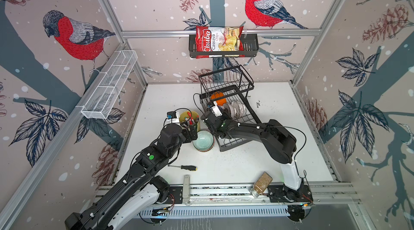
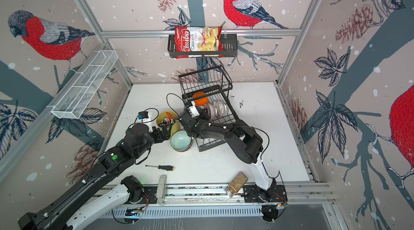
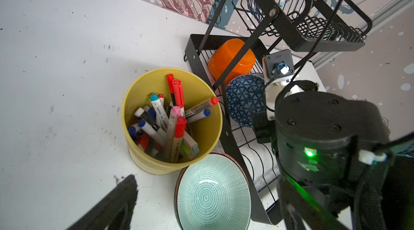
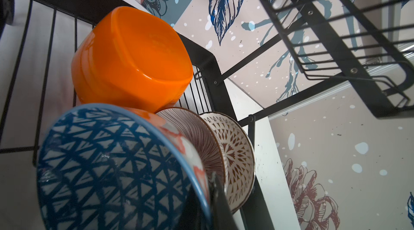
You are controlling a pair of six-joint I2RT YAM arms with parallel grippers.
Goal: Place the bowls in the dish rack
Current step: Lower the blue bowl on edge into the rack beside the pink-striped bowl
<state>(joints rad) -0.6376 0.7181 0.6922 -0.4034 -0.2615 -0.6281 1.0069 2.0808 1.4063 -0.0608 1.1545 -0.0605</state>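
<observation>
Dish rack [image 1: 226, 78]: black wire with two tiers, standing on the white table close to the back wall.
Orange bowl [image 4: 132, 58]: in the rack's lower tray at the back end, under the raised basket, tipped so that its bottom shows.
Pink-striped bowl [image 4: 197, 137]: on its edge in the lower tray, just in front of the orange bowl.
Lattice bowl [image 4: 233, 152]: on its edge too, right against the pink-striped bowl, on the side toward the rack's right rail.
Blue-red bowl [image 4: 107, 161]: tilted on its side over the lower tray, next to the pink-striped bowl.
Right gripper [image 4: 209, 195]: inside the rack's lower tier, with the jaws pressed together on the rim of the blue-red bowl.
Teal bowl [image 3: 212, 195]: outside the rack, upright on the table just beside the front left corner; a dark rim of another bowl shows under it.
Yellow cup [image 3: 134, 141]: full of markers, just beside the rack's left rail and touching the teal bowl.
Left gripper [image 1: 191, 134]: outside the rack on its left, near the yellow cup and the teal bowl, with the jaws wide apart and holding nothing.
</observation>
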